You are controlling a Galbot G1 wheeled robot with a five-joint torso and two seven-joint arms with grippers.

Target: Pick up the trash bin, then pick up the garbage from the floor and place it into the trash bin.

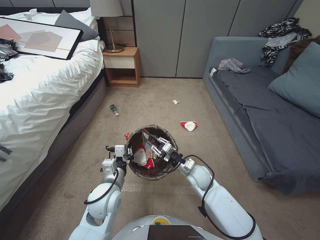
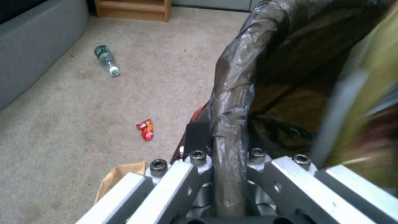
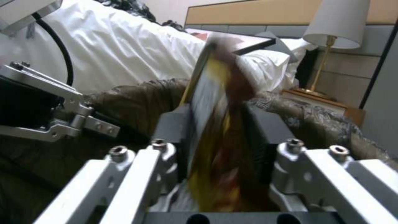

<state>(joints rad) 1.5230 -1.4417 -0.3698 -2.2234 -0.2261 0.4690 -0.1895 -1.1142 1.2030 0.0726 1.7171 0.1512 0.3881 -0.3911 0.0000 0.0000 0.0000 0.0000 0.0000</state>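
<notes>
I see my left gripper (image 2: 226, 155) clamped on the bin's (image 1: 133, 138) near-left rim, holding it above the carpet; my right gripper (image 3: 224, 137) is letting go of a yellow wrapper (image 3: 211, 102) over its mouth.

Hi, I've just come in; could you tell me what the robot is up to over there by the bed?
It is tidying litter off the carpet. The left gripper is clamped on the rim of the trash bin, holding it in front of the robot. The right gripper is over the bin's mouth, its fingers opening to let go of a yellow snack wrapper. Some garbage is already inside. On the floor lie a green bottle, a small red wrapper, crumpled white paper and a red-and-white paper cup.
</notes>
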